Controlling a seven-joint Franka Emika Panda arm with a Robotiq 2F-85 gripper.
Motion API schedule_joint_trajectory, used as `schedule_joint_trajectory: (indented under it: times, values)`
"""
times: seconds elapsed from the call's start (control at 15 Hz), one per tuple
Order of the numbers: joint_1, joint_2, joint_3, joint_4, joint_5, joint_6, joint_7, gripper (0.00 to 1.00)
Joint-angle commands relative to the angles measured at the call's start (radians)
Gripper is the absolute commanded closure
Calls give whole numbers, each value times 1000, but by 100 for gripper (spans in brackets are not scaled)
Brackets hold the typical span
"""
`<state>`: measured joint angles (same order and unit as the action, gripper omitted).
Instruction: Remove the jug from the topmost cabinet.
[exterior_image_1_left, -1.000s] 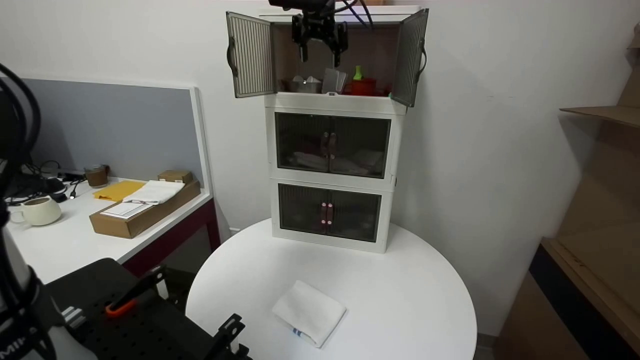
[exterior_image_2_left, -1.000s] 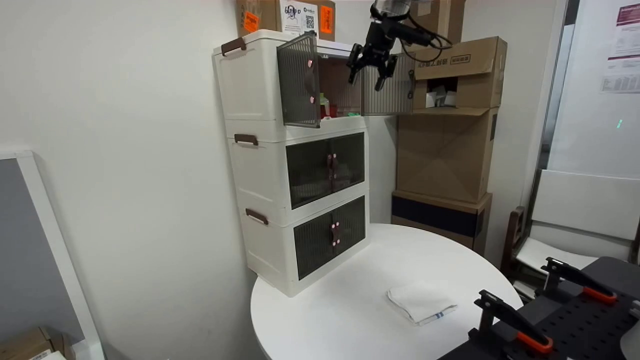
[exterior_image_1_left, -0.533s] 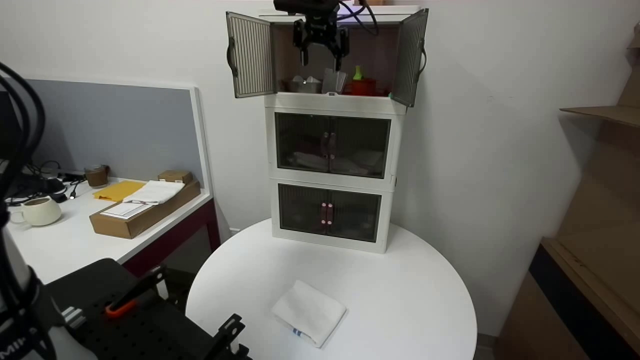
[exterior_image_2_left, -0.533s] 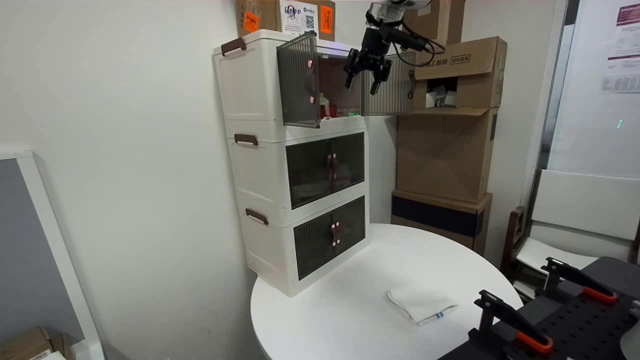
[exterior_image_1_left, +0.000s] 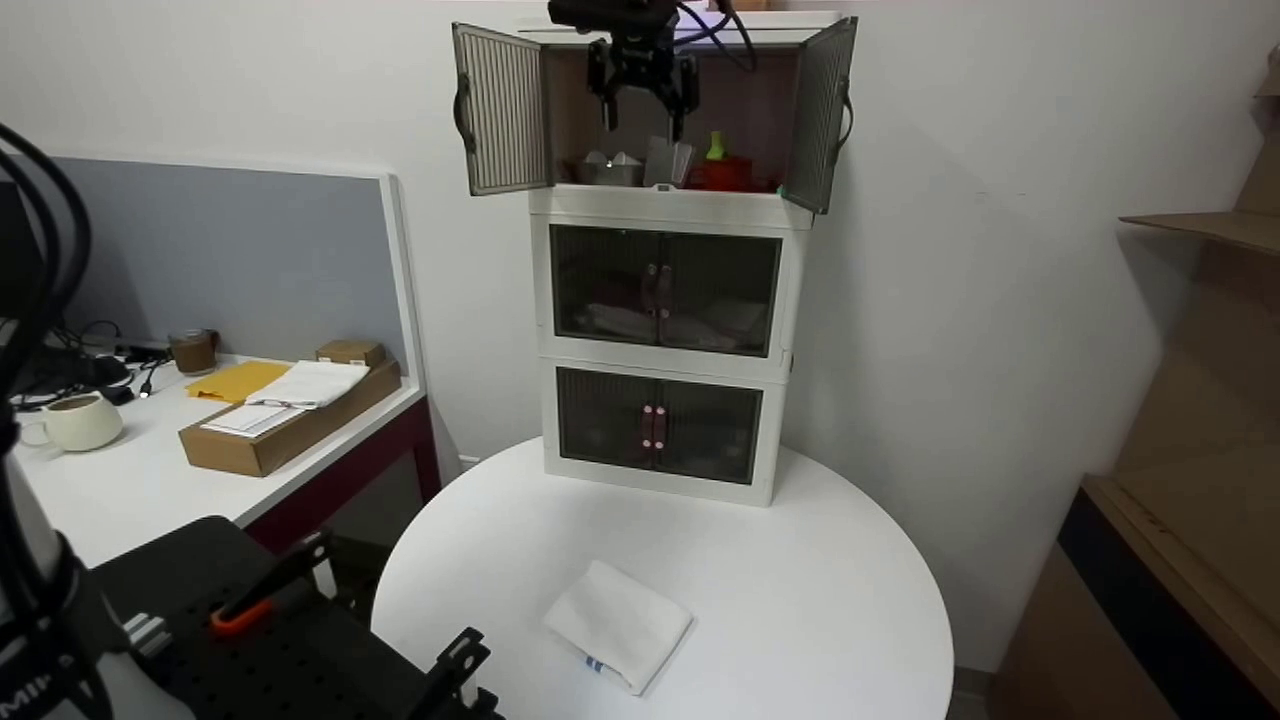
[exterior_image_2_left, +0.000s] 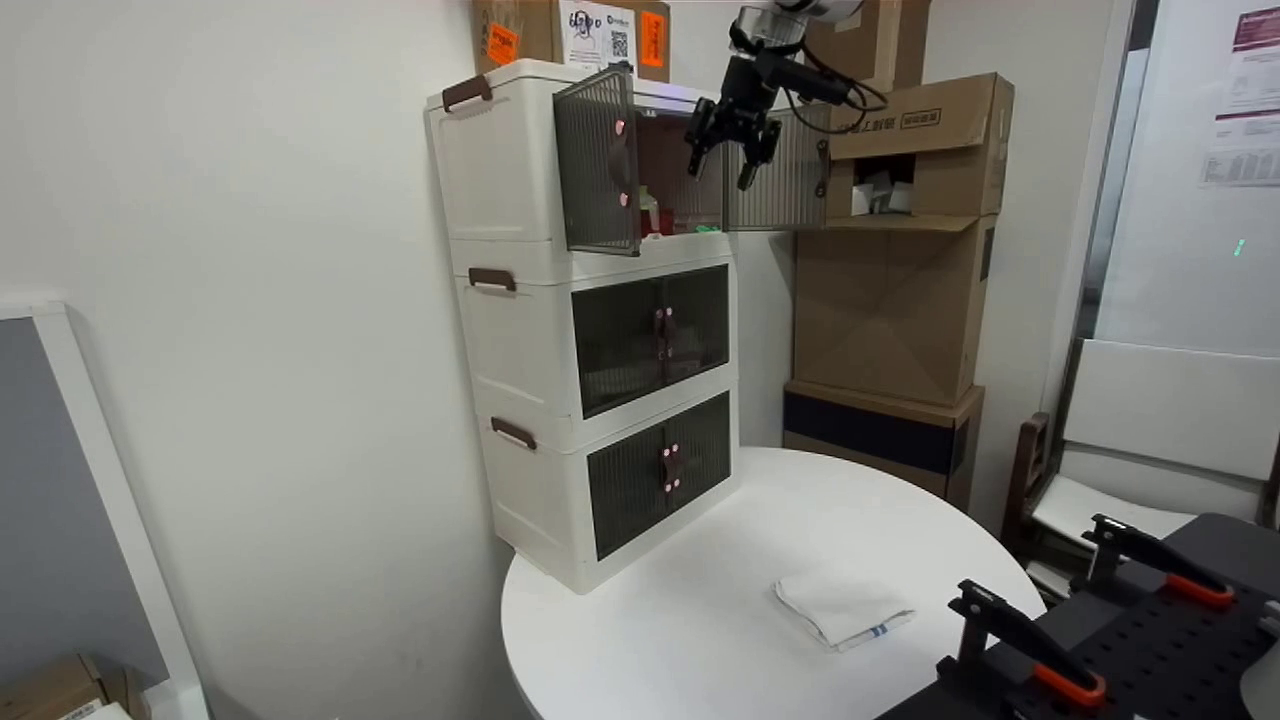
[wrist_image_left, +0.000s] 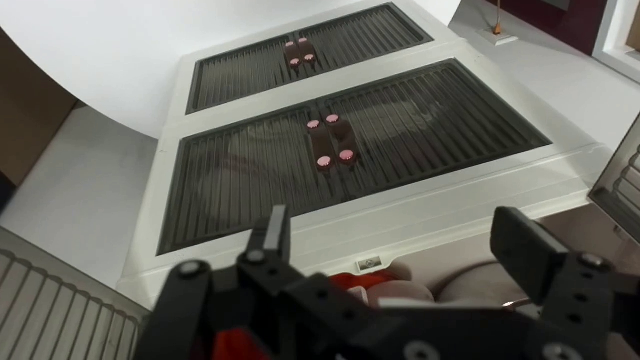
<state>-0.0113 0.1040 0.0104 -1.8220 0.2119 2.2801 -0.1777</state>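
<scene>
Against a white wall (exterior_image_1_left: 1000, 300), the top cabinet (exterior_image_2_left: 495, 170) stands open above a round tabletop (exterior_image_1_left: 800, 580). The hand (exterior_image_1_left: 643, 126), spread and empty, hangs in front; inside, lower, sits what looks like the jug (exterior_image_1_left: 666, 162). Probably the approach step: next, reach in and down, then grip.

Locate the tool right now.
In an exterior view, the tool hangs open before the topmost cabinet, between its spread doors, above and left of the red item inside.
</scene>
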Motion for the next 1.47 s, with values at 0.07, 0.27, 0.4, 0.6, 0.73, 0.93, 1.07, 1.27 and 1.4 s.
schedule_joint_trajectory:
  times: [0.07,0.27,0.4,0.6,0.73,0.93,1.07,1.27,1.4]
  values:
    - [6,36,29,-10,65,162,-45,0]
    - [-1,92,61,16,128,264,-107,0]
    - [-16,139,85,41,183,328,-179,0]
    - [-51,215,121,96,246,402,-268,0]
    - [-68,263,134,136,300,449,-320,0]
    - [-113,323,182,199,390,486,-418,0]
    - [-143,359,223,240,442,476,-496,0]
    - [-176,404,277,289,493,464,-587,26]
    - [-191,427,305,313,511,458,-628,31]
